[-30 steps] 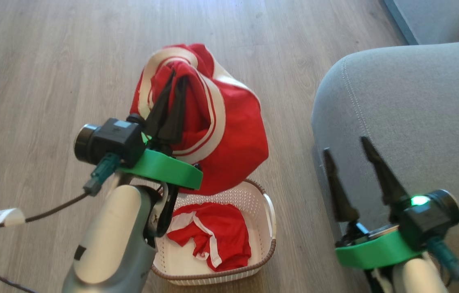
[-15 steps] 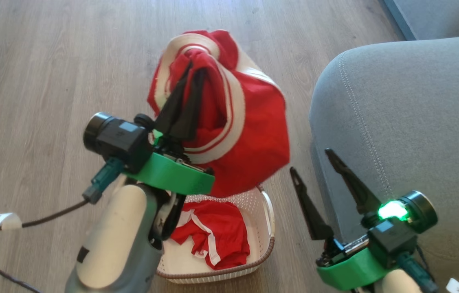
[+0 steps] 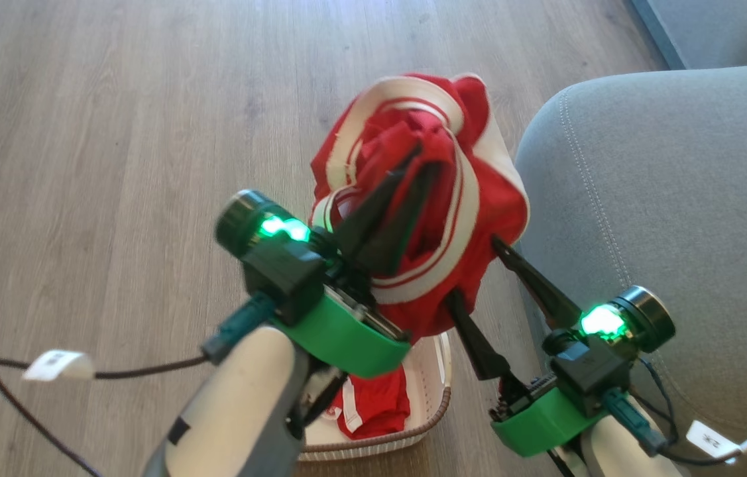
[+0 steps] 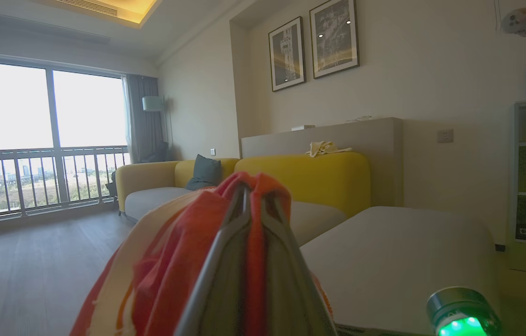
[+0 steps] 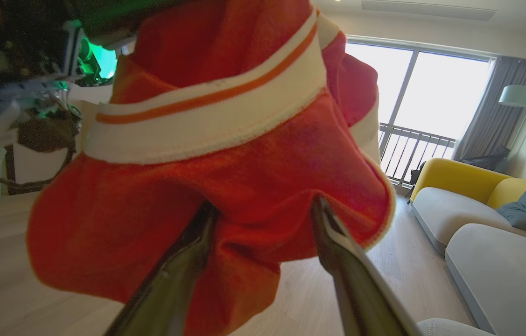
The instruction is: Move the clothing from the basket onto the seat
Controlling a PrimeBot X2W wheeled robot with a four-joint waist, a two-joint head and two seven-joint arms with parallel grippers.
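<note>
Head view: left gripper (image 3: 425,158) was clamped on soft red white-banded fabric garment (image 3: 492,205), hung above cream perforated plastic basket (image 3: 440,391), beside grey upholstered sofa (image 3: 665,199). Right gripper (image 3: 472,268) gaped around its hem; a snag could tug it onto wooden floor (image 3: 114,165).

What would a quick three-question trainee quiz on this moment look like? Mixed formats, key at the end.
1. True or false: the left gripper is shut on the striped red garment.
2. Multiple choice: how many garments lie in the basket? A none, B one, C two.
3. Short answer: how do the jaws of the right gripper stand?

Key
1. True.
2. B: one red garment with white trim.
3. Open, with hanging cloth of the striped red garment between them.
</note>
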